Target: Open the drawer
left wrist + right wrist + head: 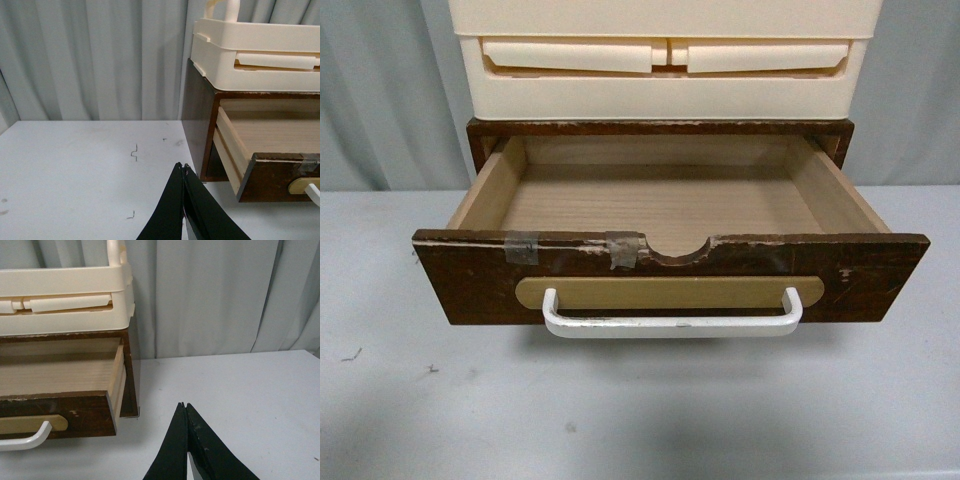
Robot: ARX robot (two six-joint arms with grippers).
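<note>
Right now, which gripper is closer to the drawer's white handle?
Cannot tell; they look about even. The left gripper sits shut off the drawer's left front corner, the right gripper shut off its right, neither touching the handle.

Looks like a lab test setup: plain pale grey bench (410, 400), scuffed and marked, closed off behind by a grey curtain (100, 55), with a worn prop drawer (670, 280) under cream plastic drawers (665, 60).

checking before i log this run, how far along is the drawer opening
Done, by the look of it: the drawer stands pulled well out of its dark-brown case, its light wood inside in plain view and bare. Nothing is in hand: the left gripper and the right gripper are both shut, apart from the white handle, over the table. Nothing visible seems left.
</note>
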